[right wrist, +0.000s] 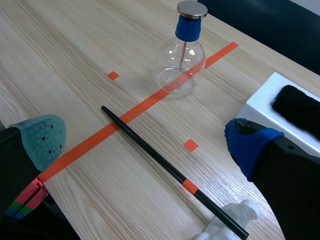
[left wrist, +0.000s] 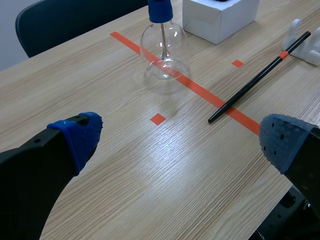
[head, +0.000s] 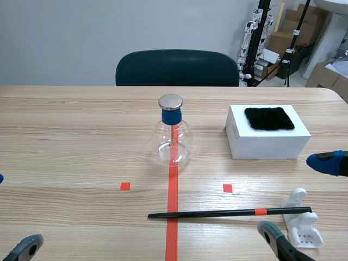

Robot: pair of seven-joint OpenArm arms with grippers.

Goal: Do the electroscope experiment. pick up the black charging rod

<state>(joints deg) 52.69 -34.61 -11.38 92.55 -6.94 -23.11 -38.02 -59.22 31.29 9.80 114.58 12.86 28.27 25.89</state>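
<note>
Found rt gripper [right wrist: 145, 145] released, fingers spread wide, nothing held. Saw it low over table [head: 65, 141], tilted fwd and down, on robot's side of electroscope flask [head: 173, 142] and to flask's rt. Noted black charging rod [right wrist: 150, 151] lying between blue pad [right wrist: 247, 145] and grey-green pad [right wrist: 42, 137], untouched by either. Found lt gripper [left wrist: 182, 140] also wide apart and empty, low, robot's side of flask, well to its lt, aimed toward it. Saw rod flat on robot's side of flask, crossing red tape line that ran under flask; orange-banded end, rt of flask, propped on white holder [head: 302, 225]. Noted white box [head: 266, 144] w/ black fur patch [head: 269, 118] just rt of flask, dark chair [head: 176, 68] beyond flask.
</note>
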